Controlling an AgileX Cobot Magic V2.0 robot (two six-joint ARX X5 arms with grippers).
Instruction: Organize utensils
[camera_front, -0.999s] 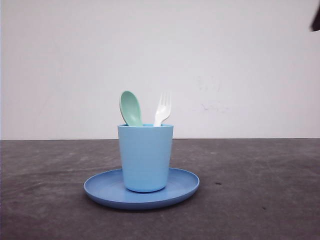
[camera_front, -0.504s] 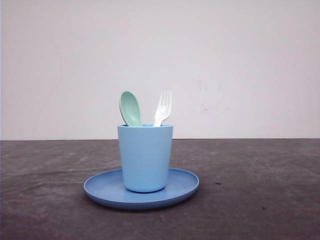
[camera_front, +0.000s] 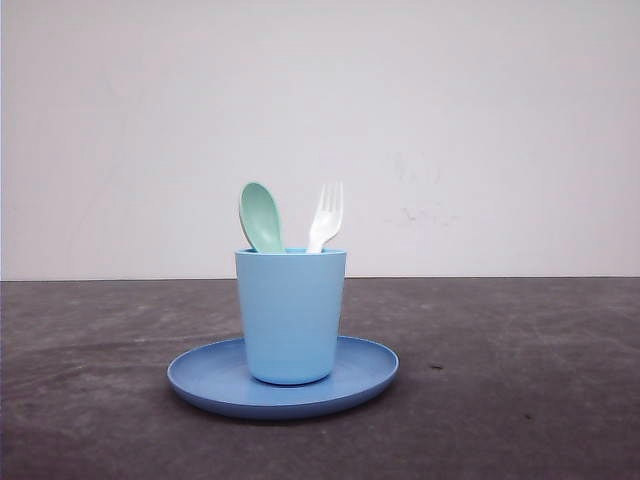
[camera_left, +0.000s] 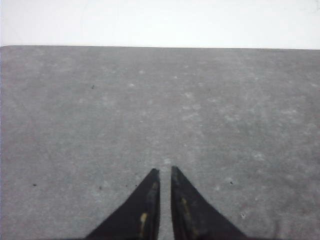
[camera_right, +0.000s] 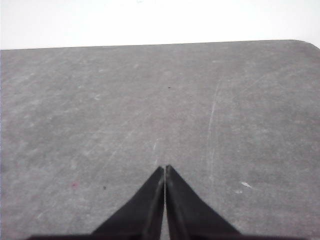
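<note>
Left gripper (camera_left: 165, 172) is nearly closed on nothing, a thin slit between its tips, over bare table (camera_left: 100, 110). Right gripper (camera_right: 165, 170) is pinched closed, empty too. A second ago a dark arm tip showed at 2 o'clock in the front view; it has gone. Spoon (camera_front: 260, 216) and fork (camera_front: 326, 215) stand in the cup (camera_front: 291, 315) on the plate (camera_front: 200, 380), spoon at 11 o'clock, fork at 1. The job looks done.
</note>
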